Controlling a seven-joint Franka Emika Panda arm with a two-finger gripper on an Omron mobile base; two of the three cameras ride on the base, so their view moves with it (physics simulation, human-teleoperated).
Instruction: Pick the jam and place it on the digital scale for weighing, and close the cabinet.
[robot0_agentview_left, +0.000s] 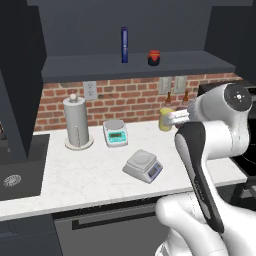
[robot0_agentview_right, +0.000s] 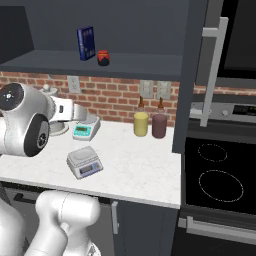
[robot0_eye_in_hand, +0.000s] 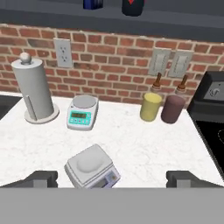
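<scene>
We are holding our hand (robot0_eye_in_hand: 111, 178) well above the white table (robot0_agentview_left: 75, 175), its two dark fingertips (robot0_eye_in_hand: 41, 178) standing wide apart with nothing between them. The jam (robot0_agentview_left: 153, 58), a small dark jar with a red lid, is sitting upright on the open shelf of the cabinet (robot0_agentview_right: 150, 62), high above and beyond the hand and well apart from it. A tall blue box (robot0_agentview_left: 124, 45) is standing on the same shelf near the jam, to its left in both base views. The digital scale (robot0_eye_in_hand: 92, 166) is lying on the table just below and ahead of the hand, between the two fingertips in the hand view, its platform bare. Behind it, near the brick wall, we are seeing a white scale with a teal front (robot0_eye_in_hand: 82, 113), a paper towel holder (robot0_eye_in_hand: 34, 90), a yellow bottle (robot0_eye_in_hand: 151, 105) and a maroon bottle (robot0_eye_in_hand: 173, 107). A cabinet door (robot0_agentview_right: 192, 75) is standing open at the right.
</scene>
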